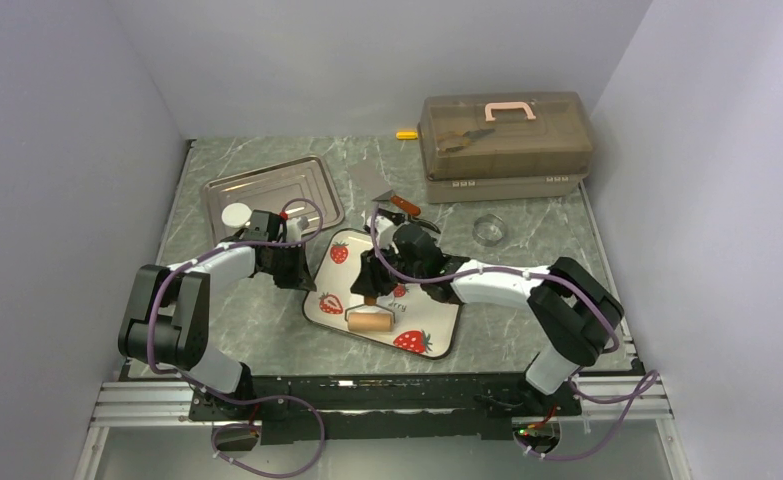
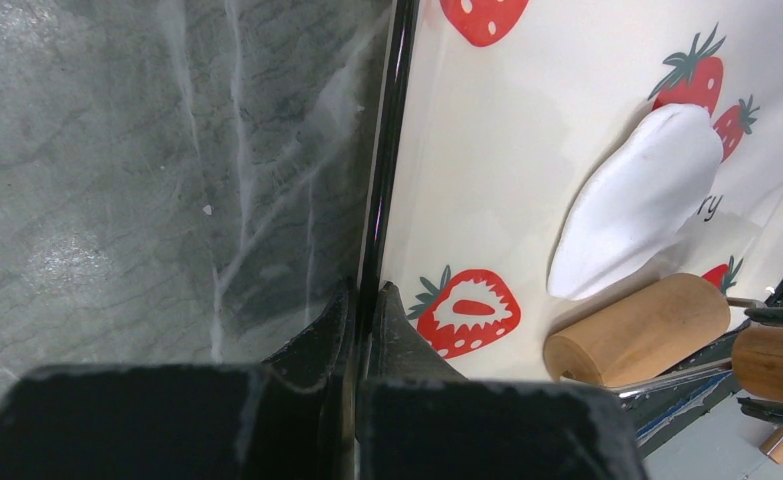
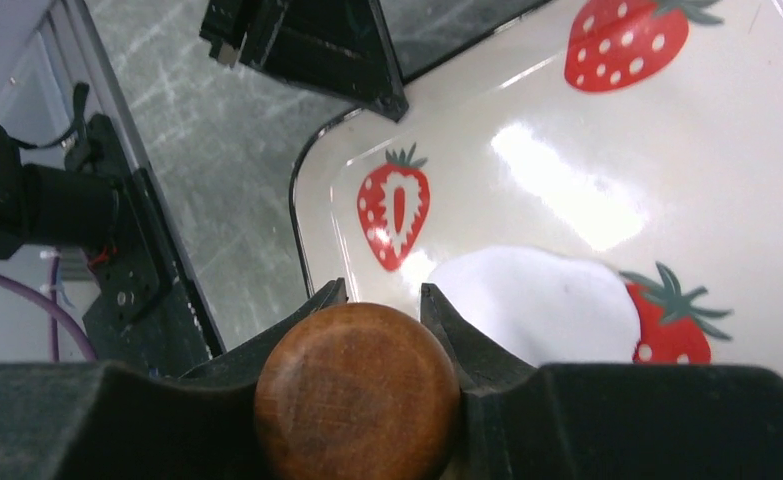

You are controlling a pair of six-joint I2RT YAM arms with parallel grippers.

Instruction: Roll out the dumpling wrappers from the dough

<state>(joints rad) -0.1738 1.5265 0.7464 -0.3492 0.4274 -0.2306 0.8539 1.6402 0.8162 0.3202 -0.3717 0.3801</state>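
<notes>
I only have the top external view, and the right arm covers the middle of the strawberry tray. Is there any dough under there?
Observer: Yes. The left wrist view shows one flattened white dough patch lying on the strawberry tray. It is elongated, not round.
Operator: Does the right arm actually have the roller?
Observer: It does. In its wrist view, the right gripper is closed on the round wooden roller handle.
Operator: And what is the left arm doing at the tray's edge?
Observer: The left gripper is shut on the tray's black rim, pinching it between both fingers.
</notes>
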